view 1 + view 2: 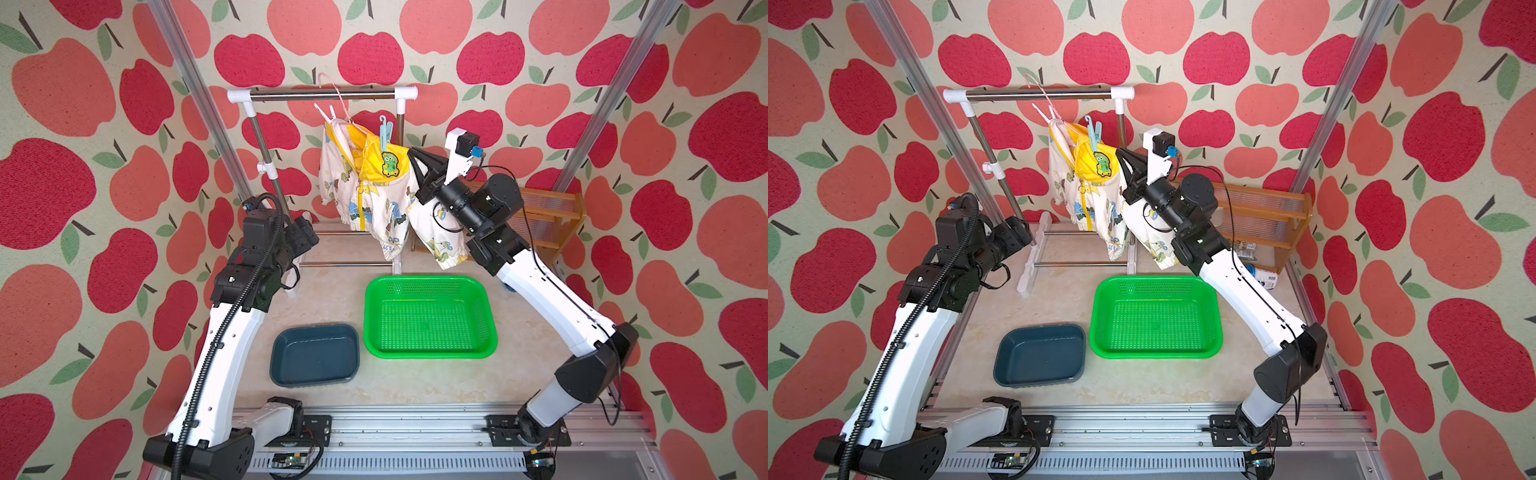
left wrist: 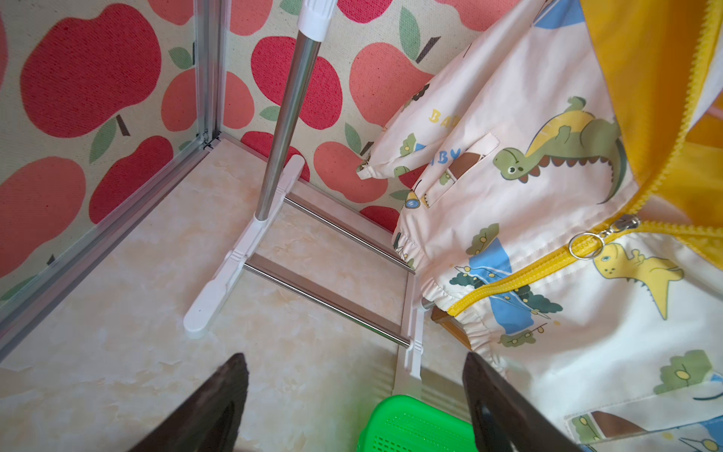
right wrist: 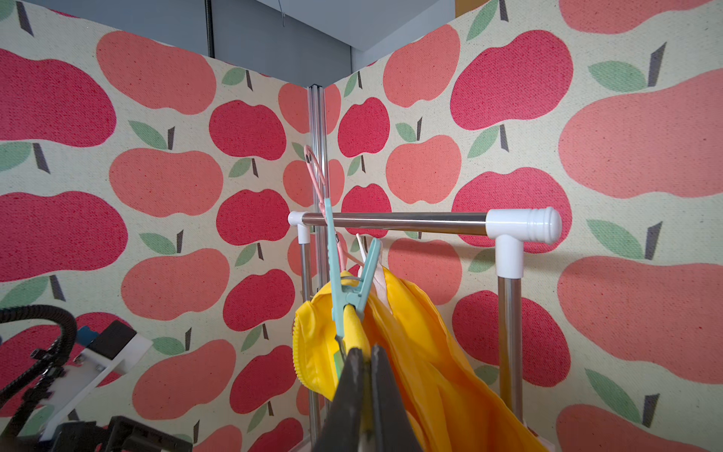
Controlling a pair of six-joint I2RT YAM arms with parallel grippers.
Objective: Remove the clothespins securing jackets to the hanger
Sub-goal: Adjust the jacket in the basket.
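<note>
While shut, right gripper (image 3: 364,350): tips against yellow edge of jacket (image 3: 410,352), just beside clothespin (image 3: 348,293)
Left gripper (image 2: 352,356): fingers wide apart, empty

Matt cloth jacket (image 2: 528,188); smooth plastic clothespin (image 3: 346,293); shiny steel rack bar (image 3: 391,223); glossy plastic basket (image 1: 430,316).

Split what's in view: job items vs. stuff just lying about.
Job:
- dinosaur-print jacket
- pale-blue clothespin, clipped on it
- pink hanger
- green basket

Lying about:
- steel rack, only carries the hanger
- dark blue tray
- wooden shelf
</note>
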